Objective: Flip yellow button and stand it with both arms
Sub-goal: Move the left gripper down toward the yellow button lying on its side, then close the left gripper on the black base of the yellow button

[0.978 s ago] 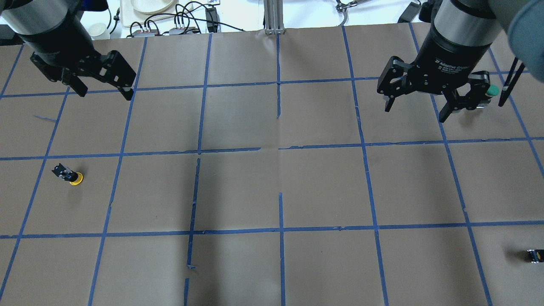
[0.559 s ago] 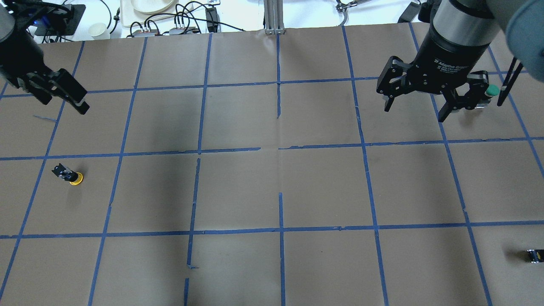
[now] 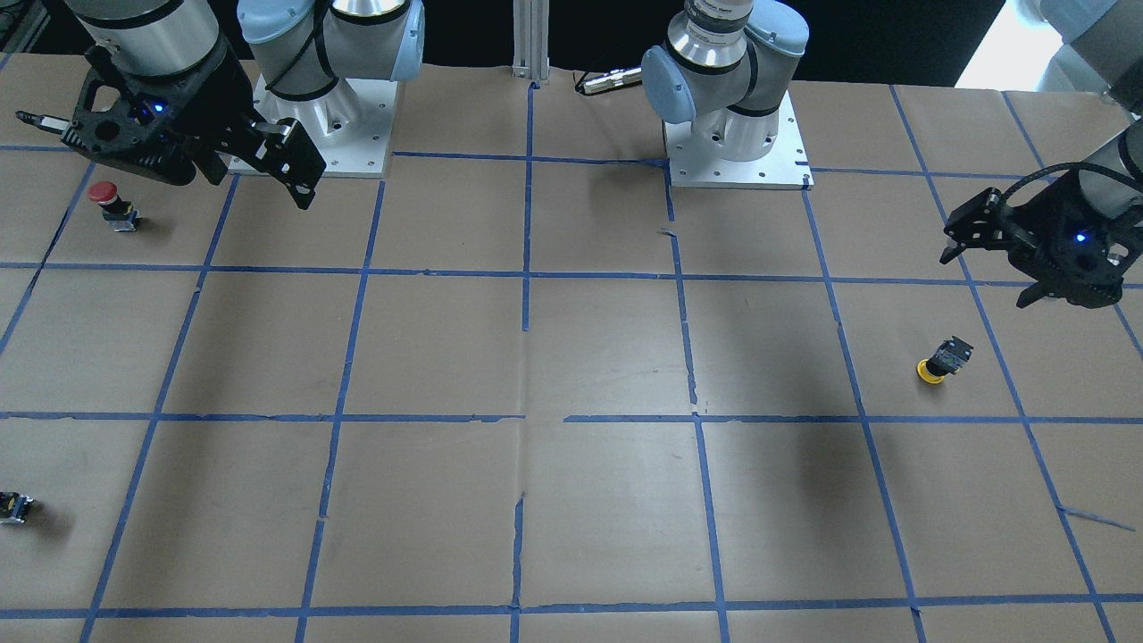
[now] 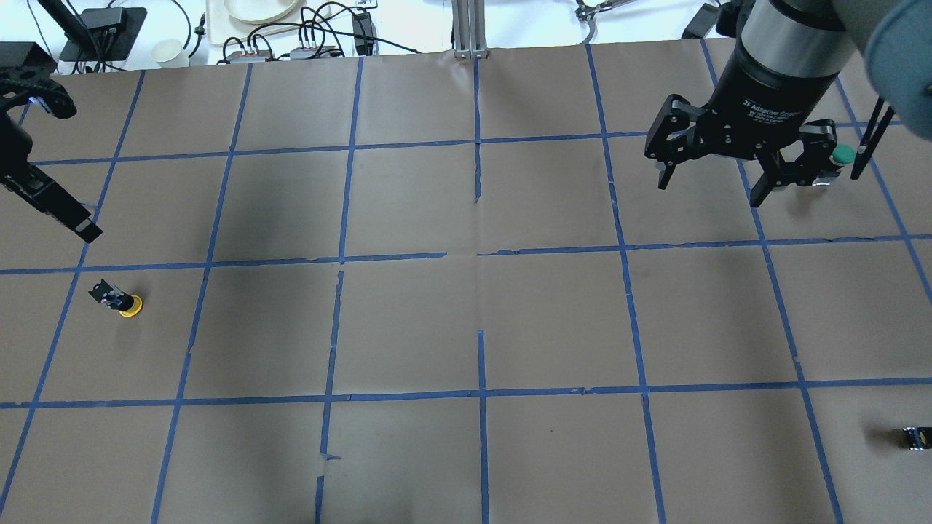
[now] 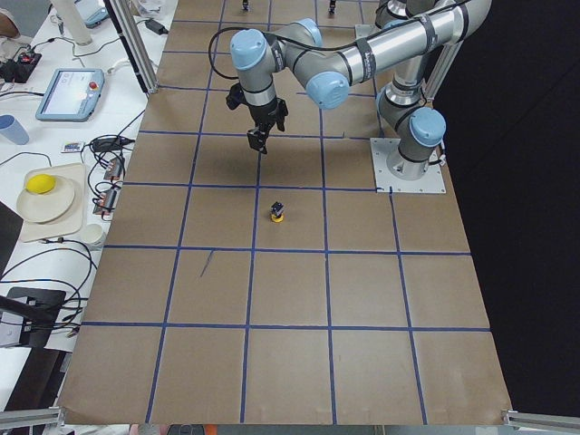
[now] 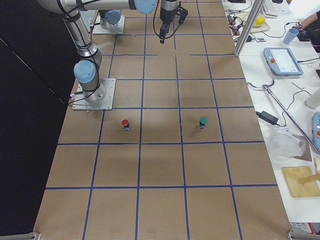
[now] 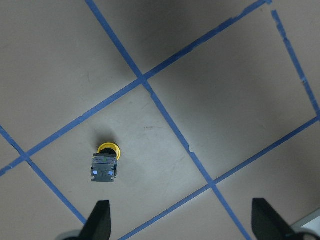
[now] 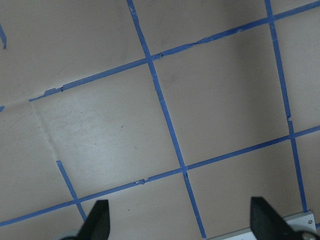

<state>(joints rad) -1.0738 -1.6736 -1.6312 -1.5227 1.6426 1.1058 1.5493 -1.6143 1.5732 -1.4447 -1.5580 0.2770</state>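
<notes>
One small yellow button [image 4: 120, 299]: round cap, black collar, boxy block.

A: Surface [image 4: 408, 204]: brown paper, blue tape grid [image 4: 480, 393]. Loose items?
B: Red-capped button [image 3: 105, 198], upright. Green-capped button [image 6: 203, 121], upright, same row of squares, well apart from the red.
A: Off the surface?
B: Side bench: plate [image 5: 45, 204] holding a yellow lump, tablet [image 5: 71, 93], blue cup [image 5: 11, 130], cables.
</notes>
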